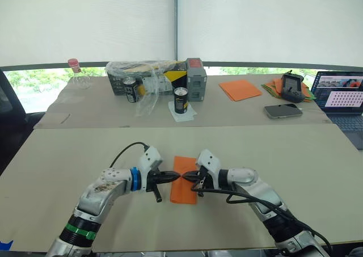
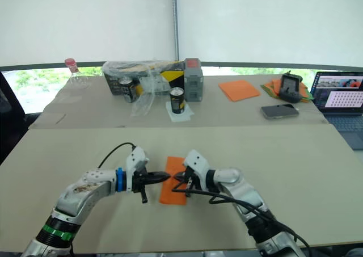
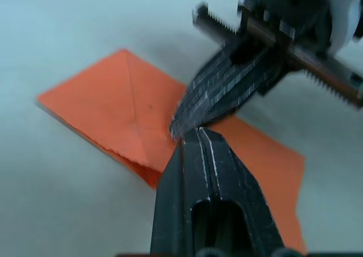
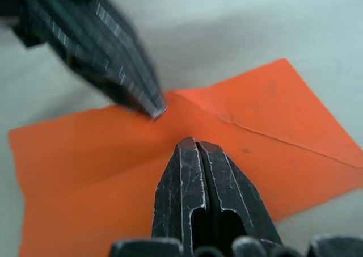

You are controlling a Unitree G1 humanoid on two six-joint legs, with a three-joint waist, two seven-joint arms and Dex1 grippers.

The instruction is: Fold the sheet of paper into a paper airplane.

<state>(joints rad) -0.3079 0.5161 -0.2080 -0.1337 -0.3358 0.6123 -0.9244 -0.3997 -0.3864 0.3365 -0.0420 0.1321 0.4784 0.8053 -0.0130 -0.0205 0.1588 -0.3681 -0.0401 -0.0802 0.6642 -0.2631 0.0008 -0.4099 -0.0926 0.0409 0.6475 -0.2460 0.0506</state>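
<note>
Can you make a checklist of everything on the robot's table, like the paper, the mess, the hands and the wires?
Surface: pale table, bare near the arms.
Job's things: orange paper, folded with creases, flat on the table.
Clutter: two cans, plastic-wrapped box, grey box, bottle, paler orange sheet, paper pile, phone, laptop.
Grippers: left gripper and right gripper shut, tips meeting over the paper.
Cables: black cable on the left arm, more on the right.
Surroundings: window blinds, greenery outside.

Near table [image 1: 68,155] bare around the sheet of paper [image 1: 182,193] — cans [image 1: 181,100], boxes [image 1: 195,79], phone [image 1: 283,110] well beyond, far table
</note>
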